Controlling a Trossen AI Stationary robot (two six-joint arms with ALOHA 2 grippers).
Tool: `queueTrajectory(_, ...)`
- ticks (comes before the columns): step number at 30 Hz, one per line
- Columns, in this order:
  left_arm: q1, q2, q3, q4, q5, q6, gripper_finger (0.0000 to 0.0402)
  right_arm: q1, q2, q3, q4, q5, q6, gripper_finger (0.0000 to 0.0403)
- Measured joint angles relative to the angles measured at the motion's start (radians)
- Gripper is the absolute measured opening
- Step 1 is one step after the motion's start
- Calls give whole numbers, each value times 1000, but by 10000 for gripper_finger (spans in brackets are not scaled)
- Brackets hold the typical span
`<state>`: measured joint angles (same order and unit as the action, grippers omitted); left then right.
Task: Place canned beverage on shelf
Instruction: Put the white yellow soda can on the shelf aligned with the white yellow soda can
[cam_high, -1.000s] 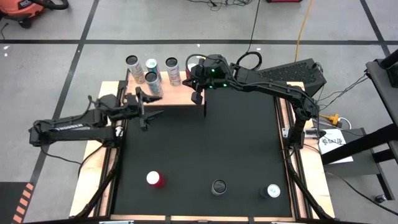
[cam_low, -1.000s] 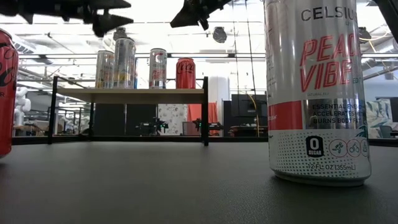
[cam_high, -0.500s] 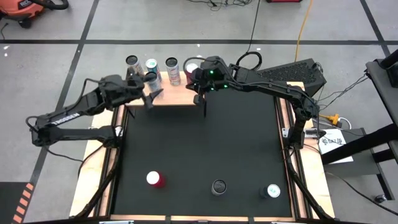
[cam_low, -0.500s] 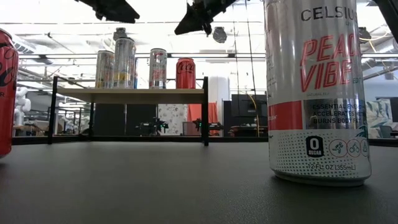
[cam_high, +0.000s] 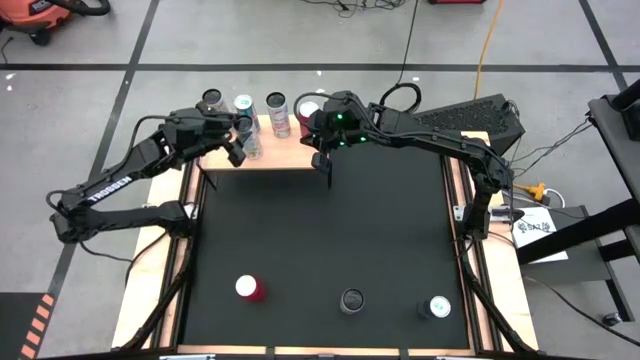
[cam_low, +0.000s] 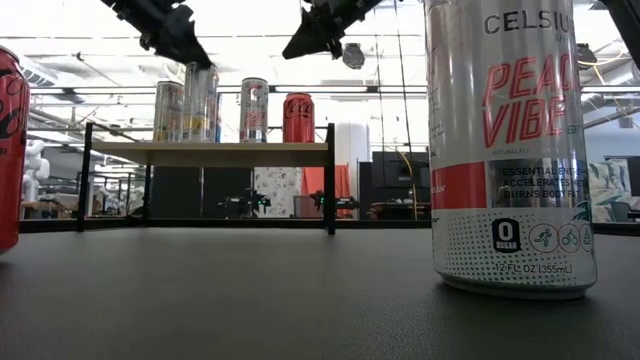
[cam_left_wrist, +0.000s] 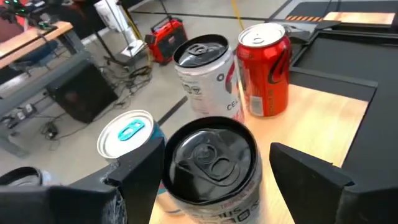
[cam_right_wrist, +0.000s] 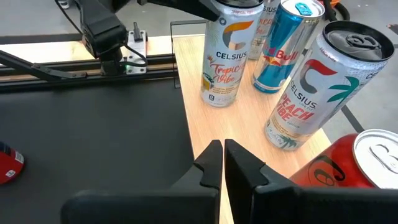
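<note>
Shelf (cam_high: 290, 152): pale wood board, black legs.

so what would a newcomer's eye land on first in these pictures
Probably the cluster of tall drink cans on the pale wooden shelf at the table's far edge, with both dark arms converging there. The left gripper straddles a silver black-topped can on the shelf, its fingers apart on either side, while the right gripper hovers shut over the shelf's other end. In the low view, a big silver Celsius can looms close up.
</note>
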<state>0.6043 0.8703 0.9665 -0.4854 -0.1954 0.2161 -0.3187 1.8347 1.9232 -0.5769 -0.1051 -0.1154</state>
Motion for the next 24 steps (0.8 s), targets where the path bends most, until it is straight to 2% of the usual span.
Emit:
queueTrajectory(8, 52, 29, 0, -31, 84, -27, 293, 0, 0, 0, -4, 0, 0, 0)
queueTrajectory(16, 52, 42, 0, -37, 91, 0, 290, 0, 0, 0, -4, 0, 0, 0)
queueTrajectory(24, 53, 5, 0, -87, 93, 26, 262, 0, 0, 0, -5, 0, 0, 0)
